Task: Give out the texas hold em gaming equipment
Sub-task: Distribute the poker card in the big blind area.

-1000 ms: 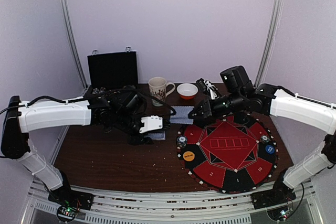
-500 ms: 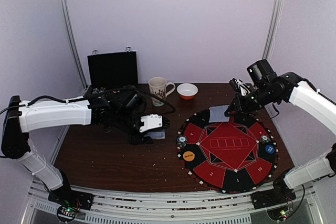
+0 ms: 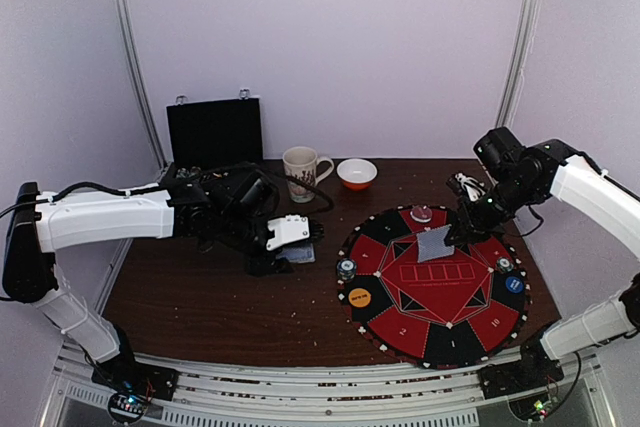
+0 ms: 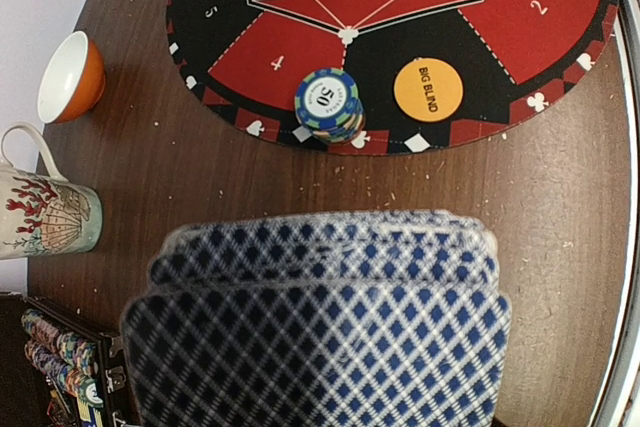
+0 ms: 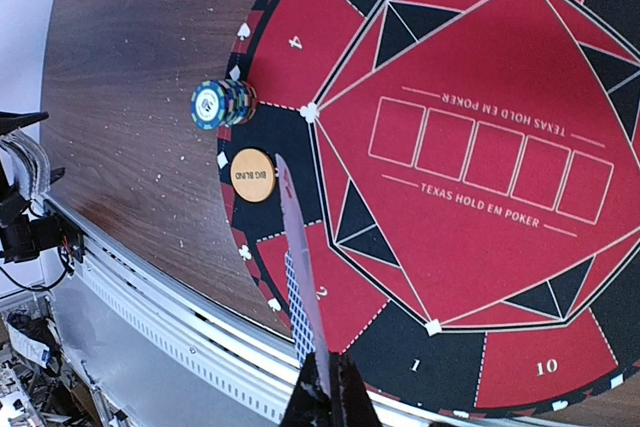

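The right gripper is shut tight on one card. It pinches only one edge. The card hangs over the far middle part of the mat, and I cannot tell if it touches the mat. The left gripper is closed part way around the deck, above the table just left of the mat. The deck hides the fingers, so I cannot see how good that grip is.

Here is what could go wrong.

The card is thin and held by just a bit of its edge. It could twist or slip out and land in the wrong spot, or flip face up.

If the gripper lets go too high, the card could float off to one side.

If it goes too low, the fingers could bump the mat and push it. Then the chips at the left edge and the orange button just near of them could slide.

A small round disc lies at the far edge of the mat, close to the card. The card could land on it or knock it.

The deck looks spread out a little, not squared up. A loose card could slide out and fall on the table.
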Robot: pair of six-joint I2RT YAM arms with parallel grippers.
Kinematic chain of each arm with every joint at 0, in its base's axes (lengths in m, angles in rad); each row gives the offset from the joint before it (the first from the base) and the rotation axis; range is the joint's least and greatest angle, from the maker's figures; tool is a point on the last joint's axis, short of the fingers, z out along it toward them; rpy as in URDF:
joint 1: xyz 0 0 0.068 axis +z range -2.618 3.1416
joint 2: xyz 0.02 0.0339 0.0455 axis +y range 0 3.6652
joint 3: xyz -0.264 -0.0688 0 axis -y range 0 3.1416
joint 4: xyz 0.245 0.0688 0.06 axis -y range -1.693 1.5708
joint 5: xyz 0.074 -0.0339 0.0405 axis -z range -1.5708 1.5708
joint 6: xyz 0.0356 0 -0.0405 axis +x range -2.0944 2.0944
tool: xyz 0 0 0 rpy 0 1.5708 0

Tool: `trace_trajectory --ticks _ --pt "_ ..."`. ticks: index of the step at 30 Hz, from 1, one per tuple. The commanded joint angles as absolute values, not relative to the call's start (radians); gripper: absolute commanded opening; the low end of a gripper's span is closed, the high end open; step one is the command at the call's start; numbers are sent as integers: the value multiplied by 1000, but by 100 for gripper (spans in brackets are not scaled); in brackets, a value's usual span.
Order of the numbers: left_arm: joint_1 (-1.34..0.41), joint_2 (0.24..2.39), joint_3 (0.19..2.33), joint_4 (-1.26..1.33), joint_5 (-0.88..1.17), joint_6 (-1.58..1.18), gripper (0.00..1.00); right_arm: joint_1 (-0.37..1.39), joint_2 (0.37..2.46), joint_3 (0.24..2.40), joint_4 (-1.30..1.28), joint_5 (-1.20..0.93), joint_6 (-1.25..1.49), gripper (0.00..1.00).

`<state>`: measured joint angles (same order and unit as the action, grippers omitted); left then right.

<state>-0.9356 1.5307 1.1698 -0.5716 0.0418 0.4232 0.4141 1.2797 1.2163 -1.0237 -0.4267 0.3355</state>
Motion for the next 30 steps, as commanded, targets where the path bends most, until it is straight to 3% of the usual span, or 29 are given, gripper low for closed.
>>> trace_trajectory --ticks 1,30 --pt "-930 1523 1209 -525 34 392 56 392 1282 1209 -1101 -424 328 0" --pt "-918 1508 1196 -475 36 394 56 347 1306 1186 -1149 -449 399 0"
